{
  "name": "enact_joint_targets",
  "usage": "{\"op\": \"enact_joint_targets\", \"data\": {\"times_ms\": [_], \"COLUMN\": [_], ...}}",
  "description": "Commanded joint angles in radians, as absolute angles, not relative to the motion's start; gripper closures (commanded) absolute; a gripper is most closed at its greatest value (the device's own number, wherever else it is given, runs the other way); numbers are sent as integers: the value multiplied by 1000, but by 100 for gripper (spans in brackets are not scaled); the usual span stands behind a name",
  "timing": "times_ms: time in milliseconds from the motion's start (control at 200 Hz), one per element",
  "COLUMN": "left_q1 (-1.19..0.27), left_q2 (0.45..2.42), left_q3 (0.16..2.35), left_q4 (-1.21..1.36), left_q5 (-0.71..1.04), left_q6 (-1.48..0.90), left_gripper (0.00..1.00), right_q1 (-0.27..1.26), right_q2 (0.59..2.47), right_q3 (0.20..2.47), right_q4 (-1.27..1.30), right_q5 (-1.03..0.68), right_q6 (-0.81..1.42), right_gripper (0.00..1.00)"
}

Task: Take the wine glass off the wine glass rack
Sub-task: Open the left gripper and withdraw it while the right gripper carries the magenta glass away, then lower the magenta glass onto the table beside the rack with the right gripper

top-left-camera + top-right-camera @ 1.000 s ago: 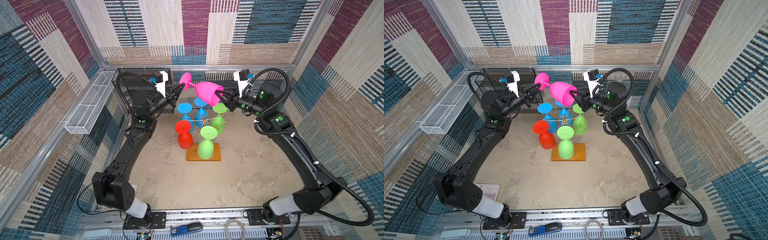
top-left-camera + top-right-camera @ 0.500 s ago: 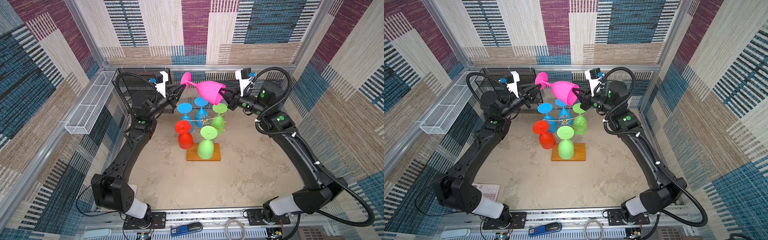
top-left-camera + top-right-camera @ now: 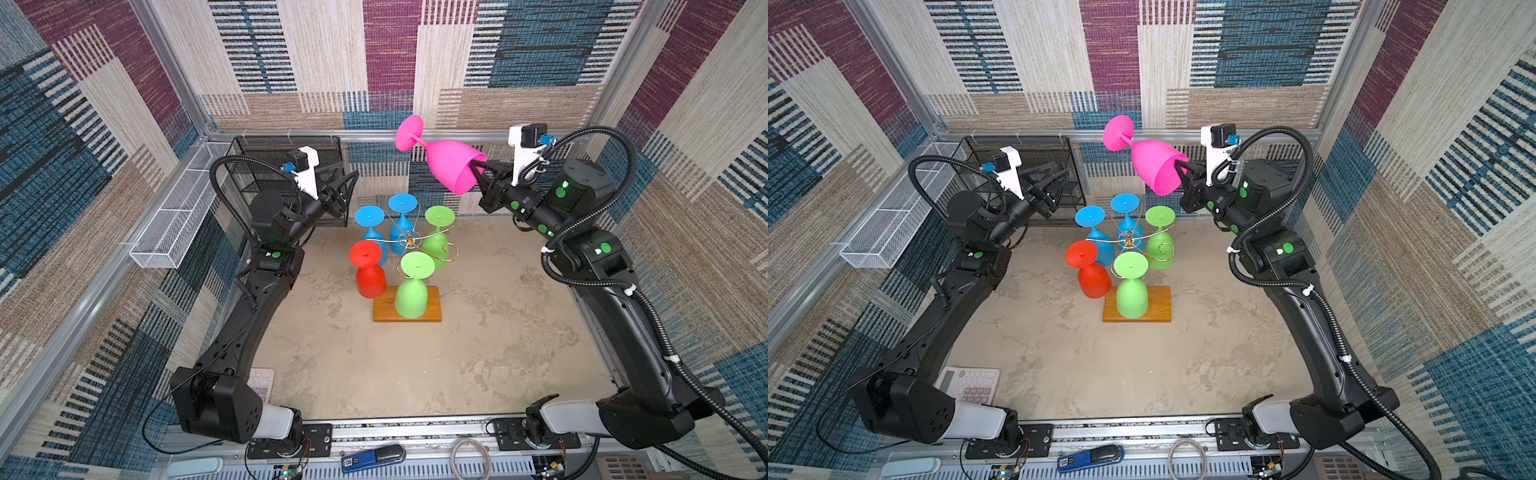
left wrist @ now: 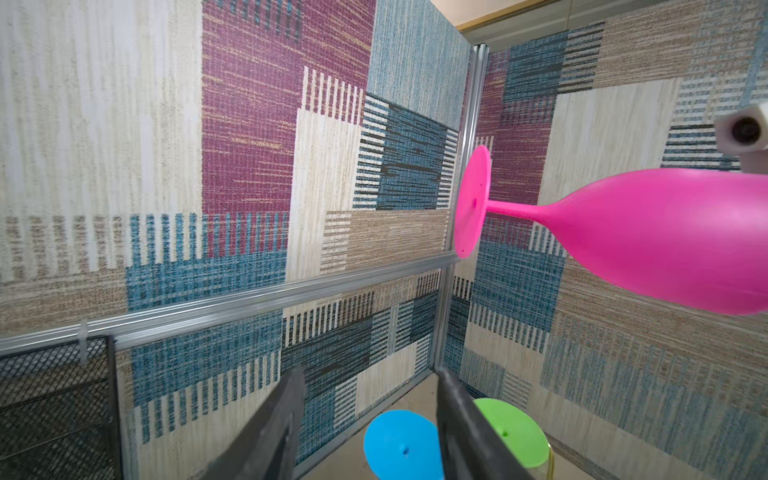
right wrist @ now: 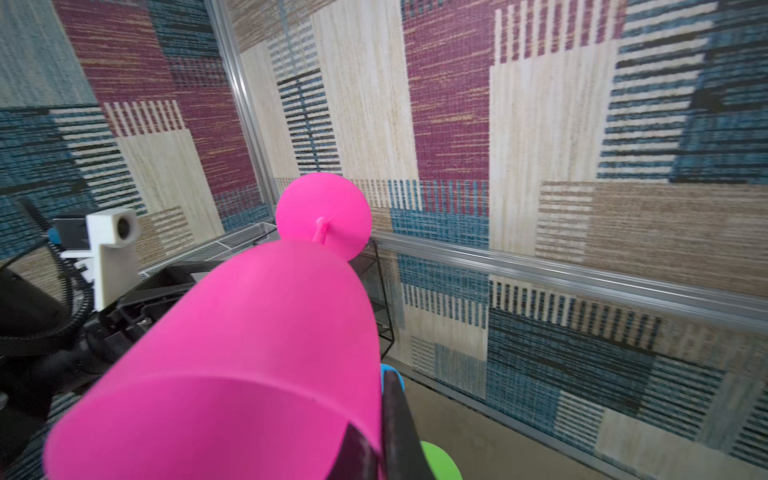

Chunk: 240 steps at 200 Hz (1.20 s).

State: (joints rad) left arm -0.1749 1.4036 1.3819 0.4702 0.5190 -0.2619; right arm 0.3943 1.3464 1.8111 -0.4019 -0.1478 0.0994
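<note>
Carpet-tile walls (image 3: 386,62), beige tabletop (image 3: 415,374). Left gripper (image 3: 351,187) just released — jaws apart, empty. Right gripper (image 3: 476,175) alone clamps pink wine glass (image 3: 449,164) rim, upper centre — clear above wine glass rack (image 3: 409,241).

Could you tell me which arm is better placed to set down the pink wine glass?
Right. The right pincer is shut on the pink wine glass at its rim; the left pincer stands open, apart.
</note>
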Motion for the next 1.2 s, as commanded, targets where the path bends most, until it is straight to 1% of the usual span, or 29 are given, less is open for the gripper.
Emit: {"op": "enact_joint_targets", "data": {"times_ms": [0,70,165,316,446,476,511,621,726,791,997,1197], "left_q1": [-158,-145,-127,-120,-115,-114,-114,-114,-112,-112,-112,-111], "left_q2": [1358,1323,1285,1219,1172,1163,1154,1108,1050,1012,945,862], "left_q3": [1343,1322,1326,1293,1269,1258,1243,1191,1117,1072,1009,922], "left_q4": [486,465,378,308,241,235,232,199,179,178,131,162], "left_q5": [442,411,385,345,298,289,279,218,188,174,162,128], "left_q6": [-240,-226,-201,-140,-134,-133,-132,-121,-117,-115,-99,-98], "left_gripper": [43,39,31,28,25,22,15,10,8,8,8,8], "right_q1": [374,353,325,293,262,256,247,220,208,197,186,179], "right_q2": [1326,1319,1339,1420,1508,1529,1555,1651,1730,1781,2004,2119], "right_q3": [1817,1810,1819,1853,1881,1883,1890,1933,1971,2003,2221,2311], "right_q4": [-521,-569,-640,-735,-793,-802,-814,-868,-904,-923,-1078,-1115], "right_q5": [49,103,143,182,196,202,208,201,222,201,170,161], "right_q6": [83,82,80,68,53,50,47,39,25,16,-18,-31], "right_gripper": [100,100,100,100,100,100,100,100,100,100,100,100]}}
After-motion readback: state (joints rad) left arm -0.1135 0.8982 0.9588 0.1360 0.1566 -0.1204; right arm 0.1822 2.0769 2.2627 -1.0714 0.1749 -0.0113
